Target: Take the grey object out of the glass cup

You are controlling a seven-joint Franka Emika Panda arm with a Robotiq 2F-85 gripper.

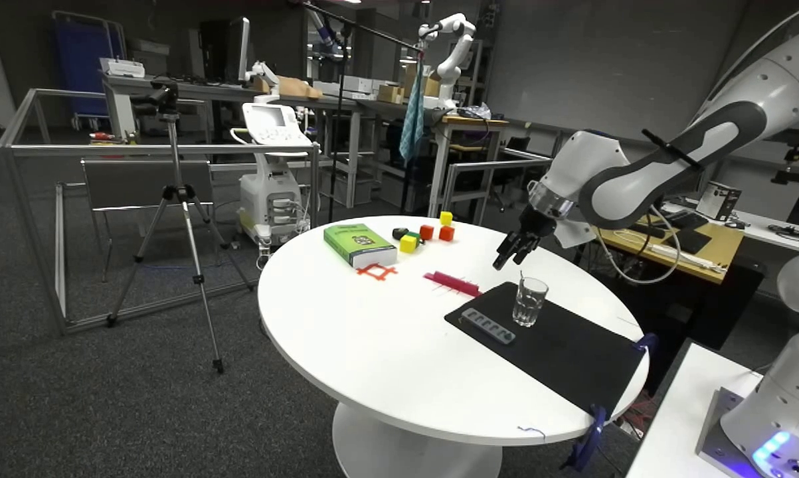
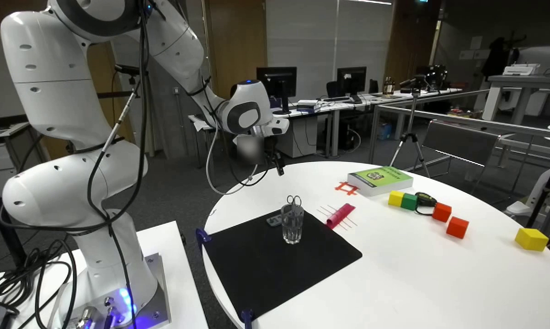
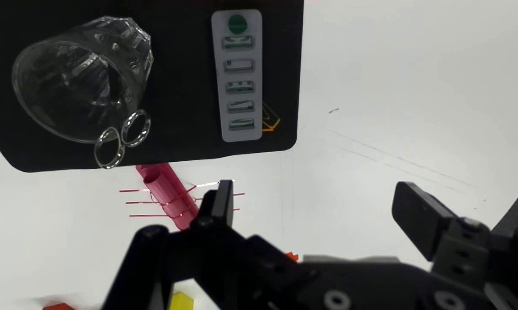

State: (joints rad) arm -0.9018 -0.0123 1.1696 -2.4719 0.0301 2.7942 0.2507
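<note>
With the black two-fingered gripper (image 3: pixel 319 206) spread wide and empty, the silver-grey metal scissors (image 3: pixel 122 140) stand inside the clear faceted glass tumbler (image 3: pixel 84 79), ring handles above its rim, where an off-centre grip or slanted pull could tip the tumbler or let the rings slip.

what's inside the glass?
Looks like scissors, rings upward, sticking out above the rim of the glass. Their lower part shows only dimly through the faceted wall; the tips can't be made out.

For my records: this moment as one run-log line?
gripper: open, empty | scissors: in glass, not yet removed | glass: upright on mat
</note>
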